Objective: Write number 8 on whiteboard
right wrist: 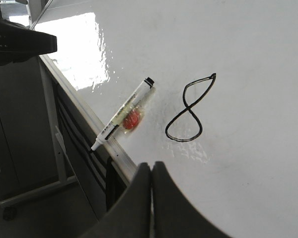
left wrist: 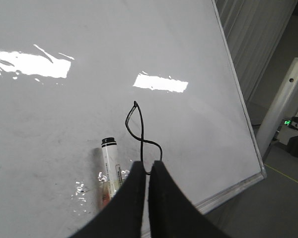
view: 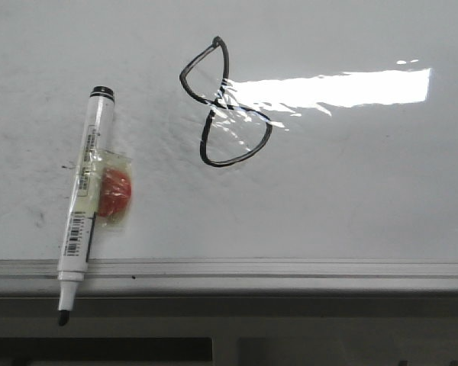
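A black hand-drawn number 8 [view: 225,107] stands tilted on the whiteboard [view: 351,191]; it also shows in the left wrist view [left wrist: 139,131] and the right wrist view [right wrist: 190,110]. A white marker [view: 85,200] with a red piece taped to it lies on the board left of the 8, its tip over the near rim. My left gripper [left wrist: 148,166] is shut and empty, above the board near the 8's lower loop. My right gripper [right wrist: 151,167] is shut and empty, above the board's near edge. Neither gripper shows in the front view.
The board's grey metal rim [view: 290,268] runs along the near edge. Bright light glare [view: 328,88] lies right of the 8. A grey stand post [left wrist: 283,106] is beyond the board's corner. A dark device [right wrist: 17,42] and frame legs sit beside the board.
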{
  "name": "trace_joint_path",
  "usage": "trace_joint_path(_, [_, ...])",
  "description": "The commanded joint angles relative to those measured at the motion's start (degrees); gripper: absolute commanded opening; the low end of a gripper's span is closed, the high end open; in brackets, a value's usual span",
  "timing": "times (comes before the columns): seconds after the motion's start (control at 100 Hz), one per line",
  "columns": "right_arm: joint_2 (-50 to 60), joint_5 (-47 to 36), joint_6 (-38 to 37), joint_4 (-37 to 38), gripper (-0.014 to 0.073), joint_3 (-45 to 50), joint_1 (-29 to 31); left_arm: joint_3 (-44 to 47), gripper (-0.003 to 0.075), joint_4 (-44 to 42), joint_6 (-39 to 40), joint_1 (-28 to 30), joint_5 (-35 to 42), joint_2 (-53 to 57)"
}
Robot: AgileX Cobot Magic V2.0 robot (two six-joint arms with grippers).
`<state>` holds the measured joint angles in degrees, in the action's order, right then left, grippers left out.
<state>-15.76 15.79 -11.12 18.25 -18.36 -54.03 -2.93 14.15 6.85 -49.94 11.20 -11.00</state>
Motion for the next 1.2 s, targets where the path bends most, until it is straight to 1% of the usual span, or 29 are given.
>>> trace_joint_path(0.0, [-0.3, -3.9, 0.3, 1.1, -0.0064, -1.4, -0.1, -0.9, -0.002, -0.1, 0.1, 0.2, 4.1, -0.5])
trace_joint_path(0.06, [-0.3, -3.9, 0.3, 1.1, -0.0064, -1.4, -0.1, 0.3, -0.002, -0.7, 0.1, 1.7, 4.1, -0.5])
trace_joint_path(0.13, [-0.3, -3.9, 0.3, 1.1, -0.0064, -1.4, -0.1, 1.8, -0.002, -4.4, 0.1, 4.6, 4.1, -0.5])
trace_joint_path(0.3, [-0.3, -3.9, 0.3, 1.1, -0.0064, -1.4, -0.1, 4.6, -0.002, -14.1, 0.1, 16.7, 4.1, -0.4])
trace_joint_path(0.39, [-0.3, -3.9, 0.3, 1.1, -0.0064, -1.4, -0.1, 4.8, -0.002, -14.5, 0.1, 22.8, 3.1, 0.4])
trace_joint_path(0.4, [-0.3, -3.9, 0.3, 1.1, -0.0064, -1.4, -0.1, 4.8, -0.002, -14.5, 0.1, 24.3, 2.8, 0.6])
trace_joint_path(0.49, [-0.3, -3.9, 0.3, 1.1, -0.0064, -1.4, -0.1, 4.8, -0.002, -14.5, 0.1, 29.1, 1.1, 3.0])
trace_joint_path(0.56, [-0.3, -3.9, 0.3, 1.1, -0.0064, -1.4, -0.1, 4.8, -0.002, -14.6, 0.1, 33.0, -2.0, 6.0])
trace_joint_path(0.71, [-0.3, -3.9, 0.3, 1.1, -0.0064, -1.4, -0.1, 4.8, -0.002, -14.8, 0.1, 40.9, -11.2, 12.9])
trace_joint_path(0.79, [-0.3, -3.9, 0.3, 1.1, -0.0064, -1.4, -0.1, 4.8, -0.002, -14.6, 0.1, 44.9, -12.6, 12.9])
trace_joint_path(0.86, [-0.3, -3.9, 0.3, 1.1, -0.0064, -1.4, -0.1, 4.8, -0.002, -14.6, 0.1, 46.9, -13.7, 12.9])
trace_joint_path(0.93, [-0.3, -3.9, 0.3, 1.1, -0.0064, -1.4, -0.1, 4.8, -0.002, -14.7, 0.1, 47.6, -16.2, 12.9])
trace_joint_path(1.08, [-0.3, -3.9, 0.3, 1.1, -0.0064, -1.4, -0.1, 4.9, -0.002, -14.1, 0.1, 48.2, -28.0, 12.9])
trace_joint_path(1.19, [-0.3, -3.9, 0.3, 1.1, -0.0064, -1.4, -0.1, 4.9, -0.002, -13.8, 0.0, 48.2, -28.2, 12.9])
